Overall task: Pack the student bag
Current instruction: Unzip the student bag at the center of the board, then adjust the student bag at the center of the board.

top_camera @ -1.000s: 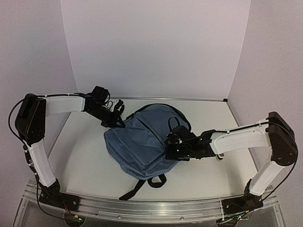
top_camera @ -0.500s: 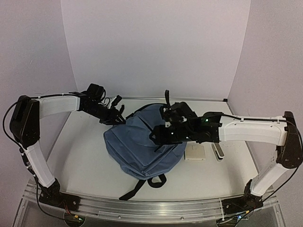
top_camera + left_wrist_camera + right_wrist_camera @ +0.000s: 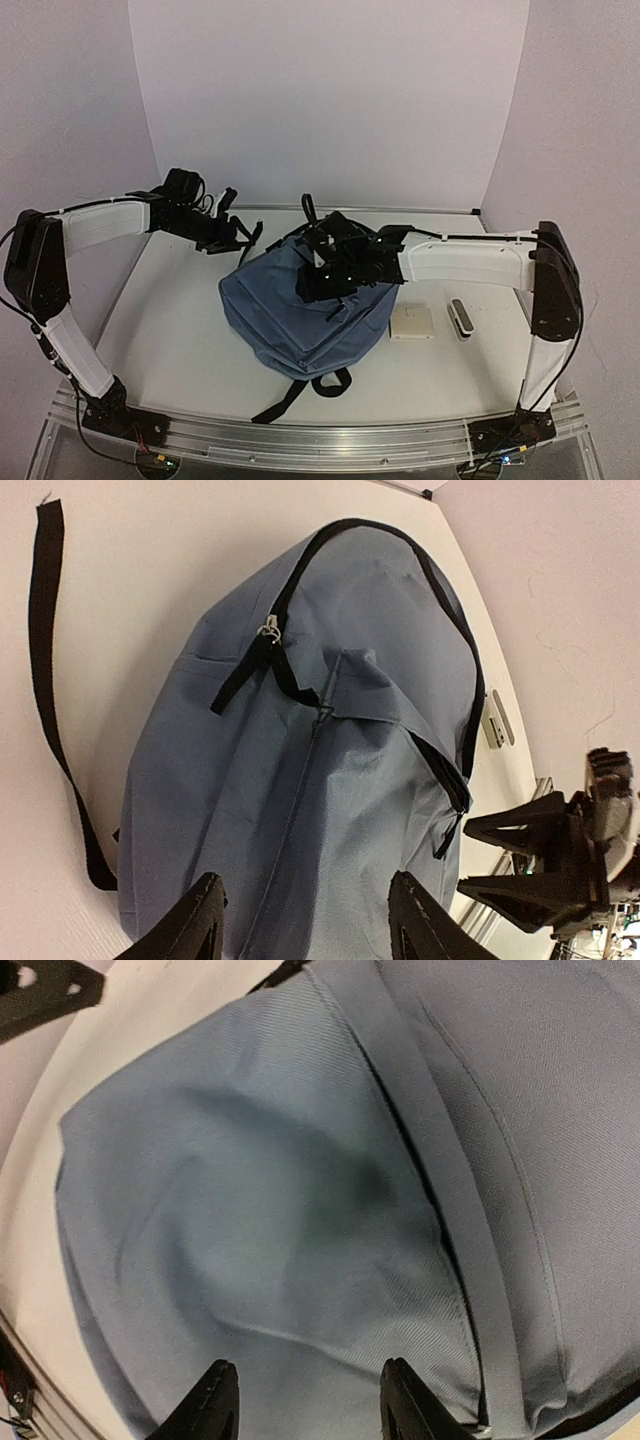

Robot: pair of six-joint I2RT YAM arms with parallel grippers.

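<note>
The student bag is a slate-blue backpack lying flat in the middle of the table, its top towards the back wall. In the left wrist view the student bag shows its black zip line and a zip pull. My left gripper hovers open at the bag's back-left corner, and the left gripper has only fabric below it. My right gripper hangs open over the bag's upper part. Blue cloth fills the right wrist view under the right gripper, which holds nothing.
A cream square pad lies on the table right of the bag, with a small white and black object beside it. Black straps trail from the bag's near end. White walls close in the back and sides.
Both grippers went from shut to open. The right arm swung from the bag's right side up and over its top, uncovering the cream pad. The left gripper drew back a little to the left.
</note>
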